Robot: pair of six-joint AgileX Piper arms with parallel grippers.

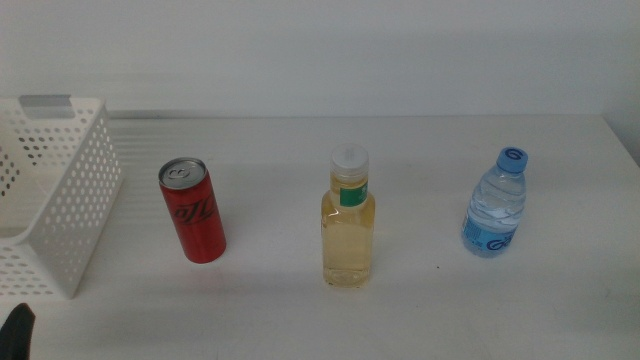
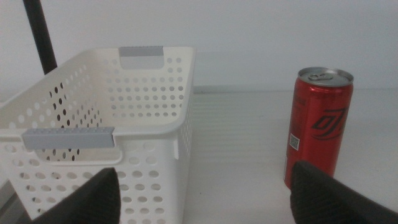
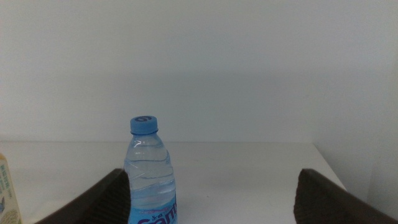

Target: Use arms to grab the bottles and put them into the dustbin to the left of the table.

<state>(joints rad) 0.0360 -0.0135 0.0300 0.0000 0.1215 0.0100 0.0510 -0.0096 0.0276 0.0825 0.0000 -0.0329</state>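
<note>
Both arms sit withdrawn at the near side of the desk, almost wholly outside the overhead view. Only a dark tip of the left end effector (image 1: 17, 328) shows at the lower left corner of that view. In its own wrist view, the left end effector (image 2: 205, 196) has its two dark jaws spread wide apart, holding nothing between them. The right end effector (image 3: 211, 199) is posed the same way: jaws parted widely, nothing gripped. It does not appear in the overhead view at all. Each wrist camera looks roughly level across the desk.
</note>
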